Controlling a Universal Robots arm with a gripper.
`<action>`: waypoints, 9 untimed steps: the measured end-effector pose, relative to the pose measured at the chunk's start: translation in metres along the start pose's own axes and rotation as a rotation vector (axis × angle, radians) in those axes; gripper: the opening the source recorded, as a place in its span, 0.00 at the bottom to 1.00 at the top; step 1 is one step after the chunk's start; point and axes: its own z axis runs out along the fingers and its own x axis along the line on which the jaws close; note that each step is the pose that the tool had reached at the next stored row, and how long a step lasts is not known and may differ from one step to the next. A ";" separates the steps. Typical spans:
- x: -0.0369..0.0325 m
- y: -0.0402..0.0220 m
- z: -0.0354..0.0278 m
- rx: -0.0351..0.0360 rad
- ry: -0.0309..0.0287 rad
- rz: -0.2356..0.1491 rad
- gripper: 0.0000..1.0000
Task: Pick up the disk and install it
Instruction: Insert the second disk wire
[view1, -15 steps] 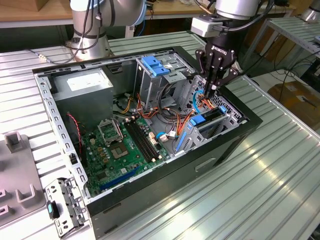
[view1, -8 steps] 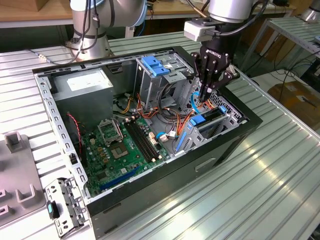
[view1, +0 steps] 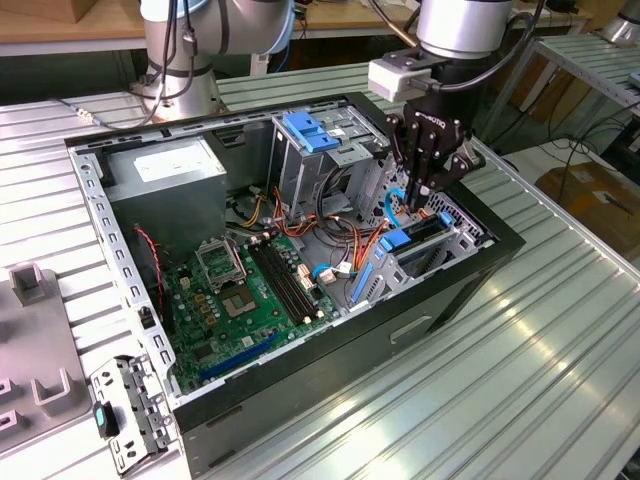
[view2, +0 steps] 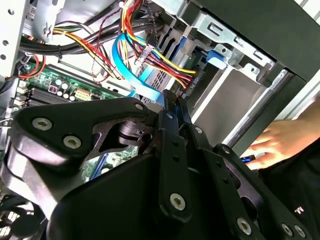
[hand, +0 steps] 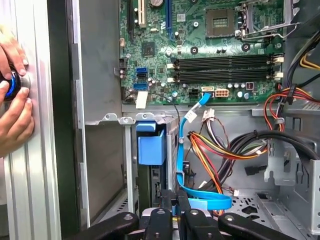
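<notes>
Exterior view first: I had the gripper (view1: 418, 205) hanging over the corner of the open computer case (view1: 300, 400) towards the exterior view's right, fingers drawn together into one narrow point. Right under it sat the disk (view1: 405, 243), on edge in the low drive bay, blue rail showing at the top. Whether the tips were touching it, I couldn't tell from there. The tall cage (view1: 310, 135) with its blue handle stood just behind, and the motherboard (view1: 250, 290) lay flat in the case floor.

Second wrist view: the black fingers (view2: 175, 112) were closed on the end of the flat blue cable, their tips close to the bundle of coloured wires (view2: 160, 60). A person's hand (view2: 280, 142) rested outside the case wall.

First wrist view: the fingertips came together at the gripper (hand: 172, 197), on the end of the looping blue cable (hand: 192, 165). The disk (hand: 151, 150) stood in its slot next to them, blue end piece uppermost. Beyond it was the motherboard (hand: 200, 45). Two hands (hand: 12, 100) on the ribbed table (hand: 40, 175) were closed round a blue button (hand: 10, 82).
</notes>
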 end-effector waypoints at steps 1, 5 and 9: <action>0.0010 0.0020 0.0008 0.0075 -0.0011 0.001 0.16; 0.0036 0.0069 0.0030 0.0219 -0.0033 0.003 0.16; 0.0086 0.0088 0.0065 0.0411 -0.0114 0.007 0.16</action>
